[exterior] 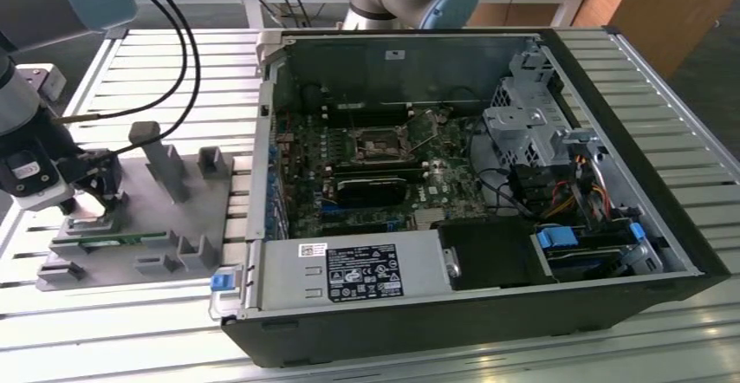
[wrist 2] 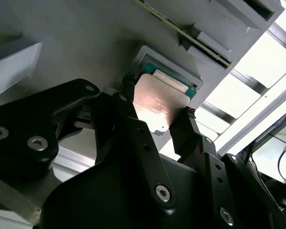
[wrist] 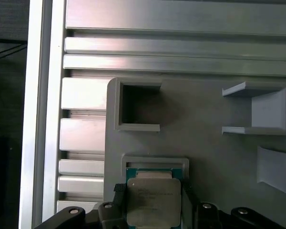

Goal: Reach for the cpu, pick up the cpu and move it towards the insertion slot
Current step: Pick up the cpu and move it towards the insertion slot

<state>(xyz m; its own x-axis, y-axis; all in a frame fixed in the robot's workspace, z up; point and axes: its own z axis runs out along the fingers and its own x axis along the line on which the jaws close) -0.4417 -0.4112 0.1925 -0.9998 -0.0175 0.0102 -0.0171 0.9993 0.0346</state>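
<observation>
While the gripper [exterior: 99, 188] hangs over the grey tray [exterior: 173, 214] at the exterior view's left, its two black fingers [wrist 2: 126, 112] press against opposite edges of the cpu [wrist 2: 157, 100], so the chip is clamped in a wide gap. In the first wrist view the cpu [wrist: 152, 200] sits at a raised-rim square recess near the tray's [wrist: 205, 157] edge; seated or just lifted, cannot tell. Chip top: flat silvery-white metal, matte, corners stepped, thin green border showing on one side. Tray: matte grey plastic, upright posts and open box-shaped pockets, with a narrow green memory stick [exterior: 116, 240] lying along it. Table [exterior: 151, 80]: ribbed aluminium slats. The insertion slot [exterior: 376, 145], dark centre in a thin metal frame, lies well apart inside the open computer case [exterior: 463, 314].
</observation>
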